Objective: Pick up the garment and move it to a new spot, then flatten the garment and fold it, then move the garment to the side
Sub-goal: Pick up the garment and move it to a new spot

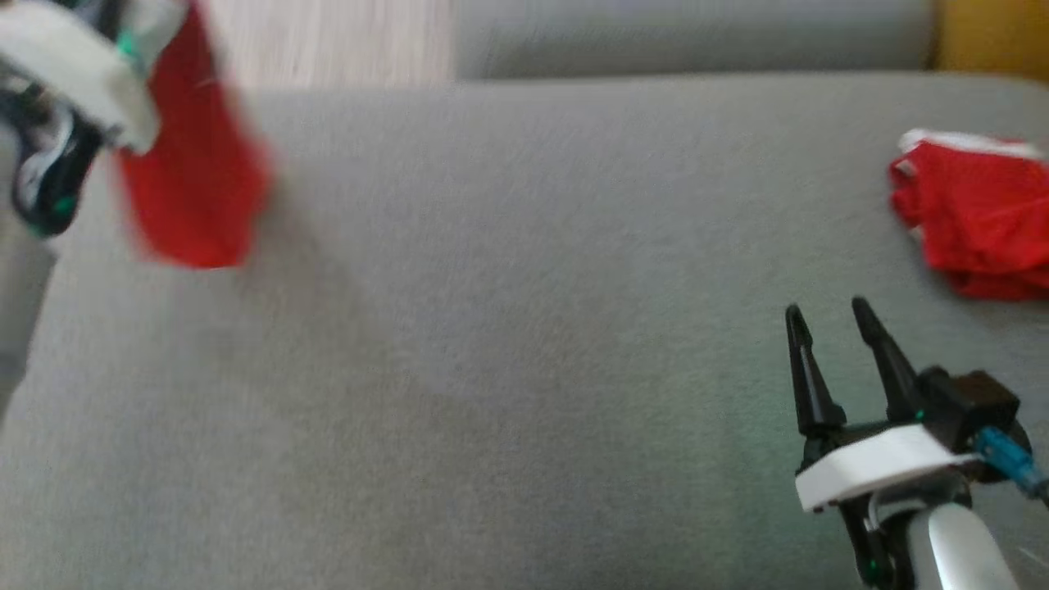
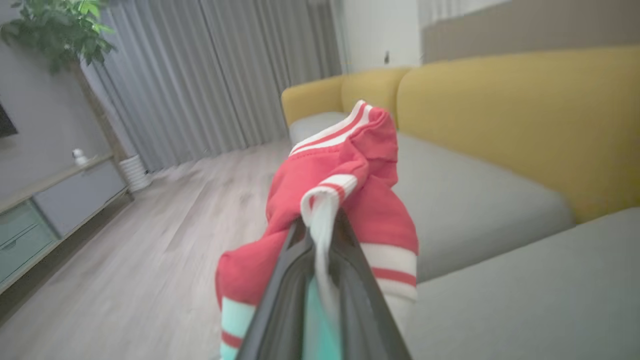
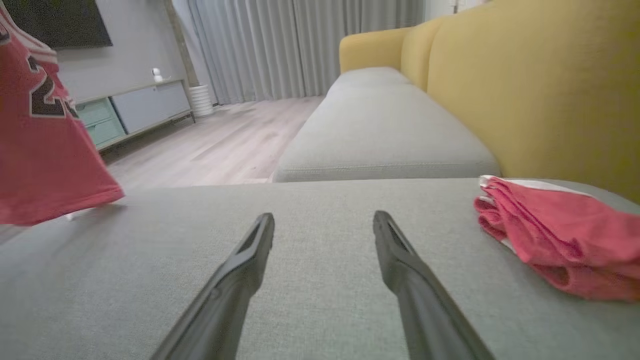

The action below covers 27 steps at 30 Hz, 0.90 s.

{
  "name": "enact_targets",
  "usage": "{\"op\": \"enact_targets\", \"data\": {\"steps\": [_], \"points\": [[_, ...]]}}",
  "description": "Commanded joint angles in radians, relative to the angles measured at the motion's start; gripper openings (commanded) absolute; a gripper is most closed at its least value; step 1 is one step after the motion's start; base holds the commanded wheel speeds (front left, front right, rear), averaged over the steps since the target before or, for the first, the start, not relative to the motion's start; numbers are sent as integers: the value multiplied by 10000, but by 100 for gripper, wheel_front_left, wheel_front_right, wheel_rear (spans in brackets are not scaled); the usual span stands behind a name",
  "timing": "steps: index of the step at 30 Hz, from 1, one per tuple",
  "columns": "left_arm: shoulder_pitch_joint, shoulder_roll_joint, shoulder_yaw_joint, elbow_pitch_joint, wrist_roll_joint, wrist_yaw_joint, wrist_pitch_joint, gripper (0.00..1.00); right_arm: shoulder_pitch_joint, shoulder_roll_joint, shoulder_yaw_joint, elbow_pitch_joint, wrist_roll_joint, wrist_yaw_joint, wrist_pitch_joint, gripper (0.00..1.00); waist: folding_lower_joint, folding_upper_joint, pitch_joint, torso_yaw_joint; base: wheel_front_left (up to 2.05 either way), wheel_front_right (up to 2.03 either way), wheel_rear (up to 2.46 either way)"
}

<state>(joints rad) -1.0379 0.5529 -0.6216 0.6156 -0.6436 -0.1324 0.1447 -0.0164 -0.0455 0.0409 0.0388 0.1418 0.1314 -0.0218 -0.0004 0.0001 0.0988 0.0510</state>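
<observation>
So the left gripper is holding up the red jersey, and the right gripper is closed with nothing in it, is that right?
Not quite: the right gripper is open, fingers spread over the grey cushion, per the right wrist view. The left gripper does hold up the red jersey, and the right is empty.

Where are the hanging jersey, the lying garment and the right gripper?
hanging jersey [image 1: 197,205]: head view, red body.
lying garment [image 3: 565,235]: right wrist view, top layer.
right gripper [image 1: 826,308]: head view, between its fingertips.

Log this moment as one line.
left gripper: jaws shut on red jersey, lifted | right gripper: jaws open, empty | other red garment: on grey sofa seat
</observation>
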Motion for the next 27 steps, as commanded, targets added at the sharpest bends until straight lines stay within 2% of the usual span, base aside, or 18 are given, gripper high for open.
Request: {"op": "enact_targets", "data": {"steps": [1,5,6,10,14,19,24,27], "points": [[-1031,1,410,-692,-353,19,128,0,-70,-47,170,-207,158,-7,-212,100,4,-1,-1129,-727,0,0,0],[-1281,-1023,645,-1228,-1151,230,421,0,100,-47,123,-15,289,-7,-407,100,4,-1,-1329,-1051,0,0,0],[-1281,-1023,645,-1228,-1151,230,421,0,100,-47,123,-15,289,-7,-407,100,4,-1,-1329,-1051,0,0,0],[-1020,-2151,1026,-1569,-2061,827,444,0,233,-47,92,200,382,-7,-579,100,4,-1,-1303,-1257,0,0,0],[35,-2795,1254,-1592,-2535,1423,-10,0,240,-47,153,436,513,-7,-724,100,4,-1,-1086,-1431,0,0,0],[1816,-2807,1590,-778,-2935,1868,-665,0,-94,-47,328,581,626,-7,-903,100,4,-1,-386,-1751,0,0,0],[2813,-2248,2191,622,-3040,2165,-1666,0,-595,-47,429,690,593,-7,-1043,100,4,-1,462,-2097,0,0,0],[2982,-2023,2564,1260,-3191,2123,-2194,0,-796,-47,431,753,572,-7,-1131,100,4,-1,828,-2208,0,0,0]]}}
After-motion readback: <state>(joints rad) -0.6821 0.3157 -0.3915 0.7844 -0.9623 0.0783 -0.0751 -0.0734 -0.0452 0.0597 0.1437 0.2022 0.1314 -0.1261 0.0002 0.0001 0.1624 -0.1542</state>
